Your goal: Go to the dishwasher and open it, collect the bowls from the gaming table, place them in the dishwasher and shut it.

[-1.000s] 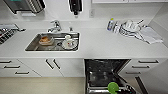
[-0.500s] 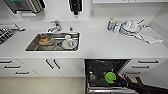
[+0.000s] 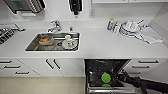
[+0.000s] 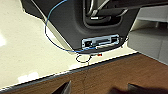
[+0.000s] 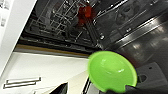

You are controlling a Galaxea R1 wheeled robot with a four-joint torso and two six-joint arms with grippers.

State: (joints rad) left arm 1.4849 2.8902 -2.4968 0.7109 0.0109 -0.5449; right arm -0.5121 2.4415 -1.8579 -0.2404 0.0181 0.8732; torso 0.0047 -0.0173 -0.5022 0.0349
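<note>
The dishwasher (image 3: 105, 67) stands open under the white counter, its dark inside and wire rack (image 5: 57, 22) showing. My right arm reaches in from the right. My right gripper (image 3: 119, 76) is shut on the rim of a yellow-green bowl (image 3: 106, 78), which hangs tilted above the lowered door (image 3: 110, 90). The bowl (image 5: 112, 71) appears large in the right wrist view, in front of the dishwasher's steel inside. My left gripper (image 4: 98, 92) hangs low beside the robot's base, over the floor. The gaming table is out of view.
A sink (image 3: 33, 47) holding dishes is set into the counter at the left, with a tap (image 3: 55, 25) behind it. White dishes and a cloth (image 3: 140, 31) lie at the back right. White cabinet doors and drawers (image 3: 50, 67) flank the dishwasher. A blue cable (image 4: 50, 37) hangs by the robot's base.
My right arm has brought the yellow-green bowl in over the open dishwasher door, and it now sits slightly lower and more to the left. The dishwasher stays open.
</note>
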